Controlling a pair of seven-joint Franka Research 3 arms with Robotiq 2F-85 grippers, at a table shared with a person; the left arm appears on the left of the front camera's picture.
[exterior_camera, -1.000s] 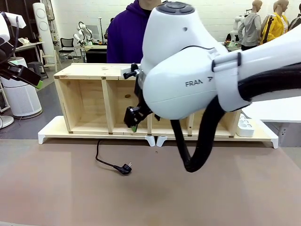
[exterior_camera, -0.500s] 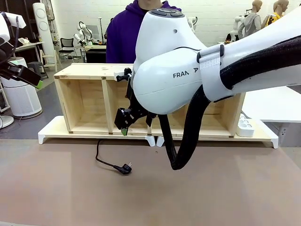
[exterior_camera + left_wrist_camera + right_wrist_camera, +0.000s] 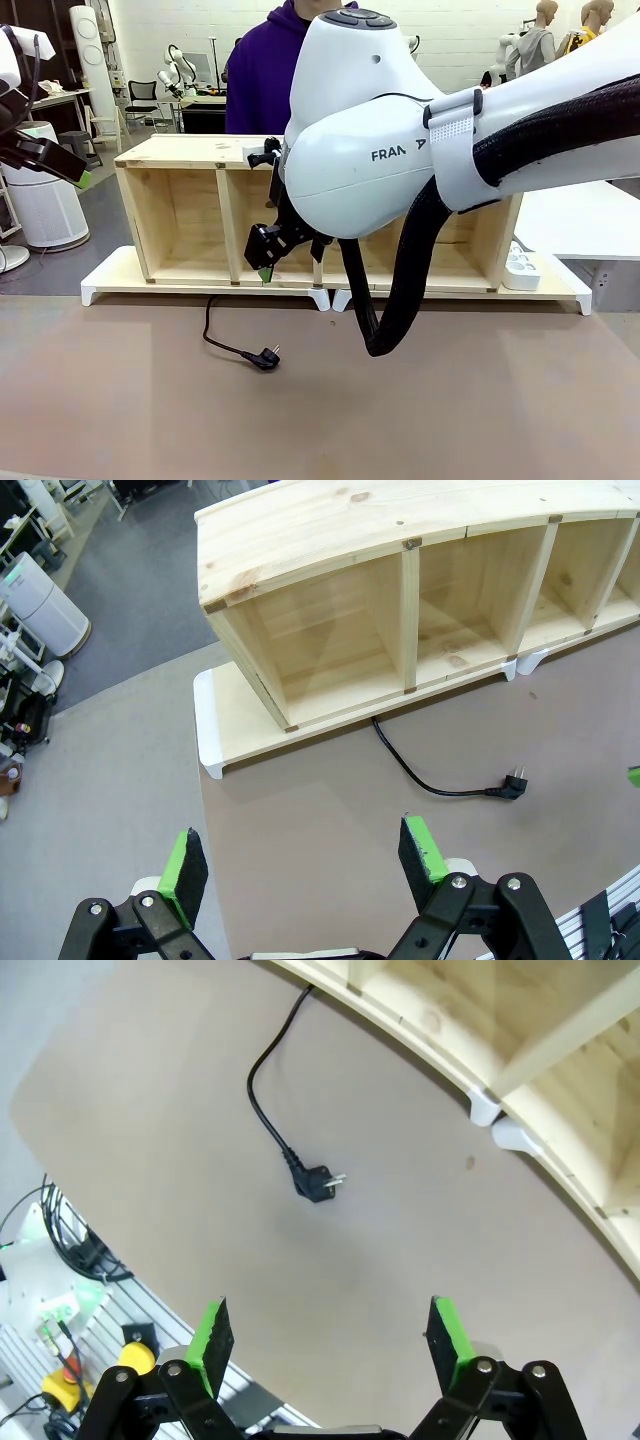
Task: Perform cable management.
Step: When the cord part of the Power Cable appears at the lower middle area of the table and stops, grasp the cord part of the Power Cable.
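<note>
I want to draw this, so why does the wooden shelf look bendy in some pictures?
Left wrist view: the wide lens bows the wooden shelf into a curve; right wrist view: its base edge curves; front view: the shelf looks straight, though the right arm, close to the camera, hides its middle.

The front camera looks low across the table [image 3: 150,420] to the wooden shelf [image 3: 180,150] at its far edge, and the 2 wrist cameras look down from above on this shelf and the cable [image 3: 262,356].
</note>
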